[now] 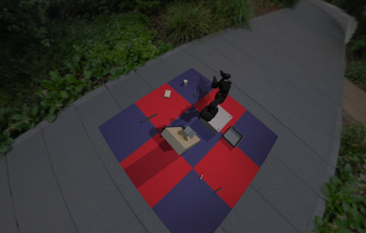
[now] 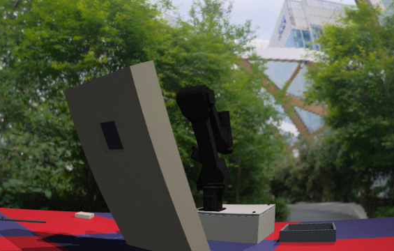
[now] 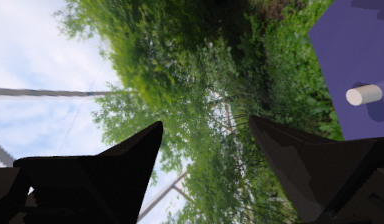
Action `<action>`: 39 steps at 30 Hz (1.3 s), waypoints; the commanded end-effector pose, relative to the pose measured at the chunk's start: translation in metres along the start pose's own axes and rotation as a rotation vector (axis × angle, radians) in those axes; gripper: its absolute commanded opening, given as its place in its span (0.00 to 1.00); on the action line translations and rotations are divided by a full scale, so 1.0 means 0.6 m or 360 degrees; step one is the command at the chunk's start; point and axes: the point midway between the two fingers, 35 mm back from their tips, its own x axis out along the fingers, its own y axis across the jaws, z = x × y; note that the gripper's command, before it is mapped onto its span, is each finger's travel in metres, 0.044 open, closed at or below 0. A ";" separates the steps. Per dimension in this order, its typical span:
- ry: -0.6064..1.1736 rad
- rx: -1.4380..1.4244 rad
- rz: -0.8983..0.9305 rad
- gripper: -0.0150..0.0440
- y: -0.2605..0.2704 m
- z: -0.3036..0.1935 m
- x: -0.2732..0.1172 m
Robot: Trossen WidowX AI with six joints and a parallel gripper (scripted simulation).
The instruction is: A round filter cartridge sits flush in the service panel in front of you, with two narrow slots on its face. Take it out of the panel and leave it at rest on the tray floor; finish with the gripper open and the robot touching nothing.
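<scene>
The service panel [image 1: 173,141] [image 2: 141,167] is a tan slanted block, seen from behind in the exterior view. On its face in the top view is a round, yellow-edged area [image 1: 180,135], partly covered by a grey-blue plate [image 1: 189,132]; the cartridge and its slots cannot be made out clearly there. The tray [image 1: 238,142] [image 2: 307,237] is dark grey and shallow, beside the robot's base, with nothing seen in it in the top view. My gripper [image 1: 218,76] [image 3: 205,122] is open and empty, raised in the air on the side away from the panel.
The arm stands on a pale base box [image 1: 223,120] [image 2: 229,228] between panel and tray. A white cylinder [image 1: 185,82] [image 3: 364,95], a pale block [image 1: 167,94] [image 2: 84,215], a dark rod [image 1: 148,118] [image 2: 17,219] and small pieces [image 1: 201,177] [image 1: 218,189] lie around on the checkered mat.
</scene>
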 end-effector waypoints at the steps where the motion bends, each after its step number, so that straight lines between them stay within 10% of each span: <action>1: 0.0008 0.0002 -0.0005 0.89 -0.001 -0.002 0.002; 11: 0.0432 0.0092 -0.0287 0.45 -0.065 -0.146 0.065; 24: 0.1055 0.0079 -0.0721 0.45 -0.153 -0.385 0.028; 39: 0.1847 -0.0197 -0.1148 0.45 -0.204 -0.592 -0.192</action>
